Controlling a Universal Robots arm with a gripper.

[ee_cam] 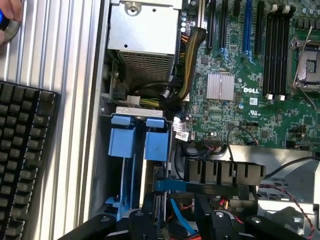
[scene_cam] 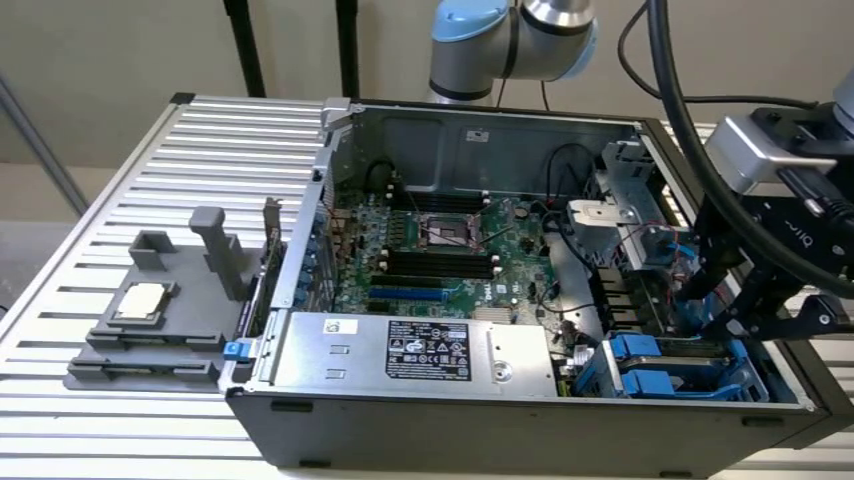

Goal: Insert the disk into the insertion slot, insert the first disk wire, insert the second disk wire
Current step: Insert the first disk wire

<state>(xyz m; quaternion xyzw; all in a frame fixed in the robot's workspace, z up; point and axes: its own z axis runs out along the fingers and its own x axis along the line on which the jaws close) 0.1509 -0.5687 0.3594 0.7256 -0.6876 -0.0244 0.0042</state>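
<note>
1. The claw hangs low inside the open computer case, toward the exterior view's right end. It is partly open and grasping nothing.
2. In the wrist view, the claw is right over a blue wire that runs beneath it among darker cabling.
3. Just beyond the claw is the drive bay. The disk sits in it, showing the bright blue end of its carrier; its label cannot be made out. A second blue carrier stands just beside it, nearer the case wall. In the exterior view the disk lies below and slightly to the exterior view's left of the claw.
4. The silver power supply is next to the bay along the case's near wall. A bundle of wires leaves the power supply.
5. The green motherboard fills the middle of the case. In the wrist view, a black ribbed shroud lies between the motherboard and the claw.
6. The case rests on a ribbed metal surface. At the exterior view's left, a grey fixture holds a processor chip.
7. A black keyboard lies on the surface just beside the case wall, and a person's hand rests at the surface's edge.
</note>
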